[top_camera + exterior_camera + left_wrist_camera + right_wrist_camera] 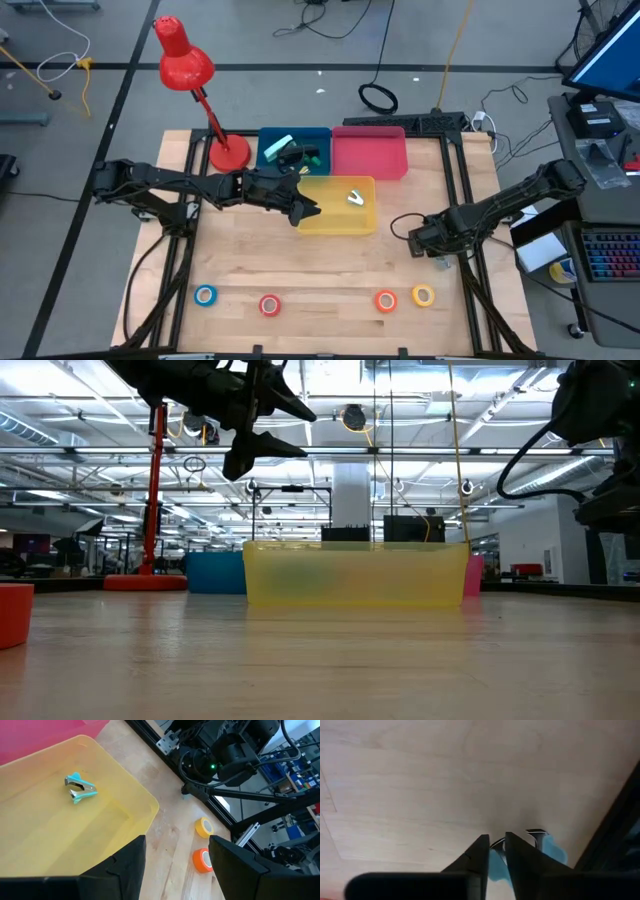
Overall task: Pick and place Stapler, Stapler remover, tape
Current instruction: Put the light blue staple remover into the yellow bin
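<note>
A light-blue stapler remover (547,851) lies on the wooden table near its right edge. My right gripper (493,851) (413,240) points down and is nearly shut just above it. Another stapler remover (80,787) (356,197) lies on the floor of the yellow bin (335,228). My left gripper (177,870) (305,210) hangs open above that bin's near left corner, holding nothing. A dark and green stapler (298,155) lies in the blue bin (266,140). Blue (205,295), red (270,304), orange (386,300) and yellow (423,296) tape rolls lie flat along the near edge. My right gripper has its two nearly shut fingers over the stapler remover's blue body (496,864), coming from above and pointing down. The remover's chrome jaws (536,833) stick out past one finger. The remover lies on the tabletop.
A pink bin (368,152) stands behind the yellow one, beside the blue bin. A red desk lamp (185,62) rises from its base (228,153) at the far left. Black frame rails (455,190) run along the table's sides. Bare wood lies between the bins and the tape rolls.
</note>
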You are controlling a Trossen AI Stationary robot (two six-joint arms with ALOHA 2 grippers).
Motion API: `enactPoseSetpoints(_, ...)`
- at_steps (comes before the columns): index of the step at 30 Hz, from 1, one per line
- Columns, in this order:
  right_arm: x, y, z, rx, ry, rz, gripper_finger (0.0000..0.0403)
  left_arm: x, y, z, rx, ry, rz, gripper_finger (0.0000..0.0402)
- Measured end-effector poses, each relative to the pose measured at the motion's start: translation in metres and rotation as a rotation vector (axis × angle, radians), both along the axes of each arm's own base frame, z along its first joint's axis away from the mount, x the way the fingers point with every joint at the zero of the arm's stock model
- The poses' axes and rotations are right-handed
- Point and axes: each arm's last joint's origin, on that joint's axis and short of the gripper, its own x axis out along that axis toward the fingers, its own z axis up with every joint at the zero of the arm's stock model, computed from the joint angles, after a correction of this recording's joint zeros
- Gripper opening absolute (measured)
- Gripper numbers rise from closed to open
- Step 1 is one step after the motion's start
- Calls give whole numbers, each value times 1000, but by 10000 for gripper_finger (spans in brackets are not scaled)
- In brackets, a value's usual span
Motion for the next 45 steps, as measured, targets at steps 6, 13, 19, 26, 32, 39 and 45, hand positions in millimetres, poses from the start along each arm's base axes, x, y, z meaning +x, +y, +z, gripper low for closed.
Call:
enactPoseSetpoints(6, 0, 0, 0, 1, -7, 23, 5, 0, 0, 0, 14, -1, -5, 216)
enactPoseSetpoints(13, 0, 0, 0, -3, -10, 32, 18, 0, 0, 0, 18, 0, -5, 216)
enactPoseSetpoints(19, 5, -2, 0, -93, -81, 23, 44, 0, 1, 0, 24, 1, 11, 216)
enactPoseSetpoints(26, 12, -2, 1, -142, -190, 93, 59, 0, 1, 0, 24, 1, 11, 216)
enactPoseSetpoints(32, 6, 2, 10, 62, -208, 165, 46, 0, 1, 0, 33, 2, 8, 216)
enactPoseSetpoints(39, 0, 4, 28, 132, -371, 183, 18, 0, 1, -1, 46, 7, 2, 216)
enactPoseSetpoints(45, -2, 14, 41, 184, -525, 168, 4, -1, 1, -3, 44, 37, 1, 216)
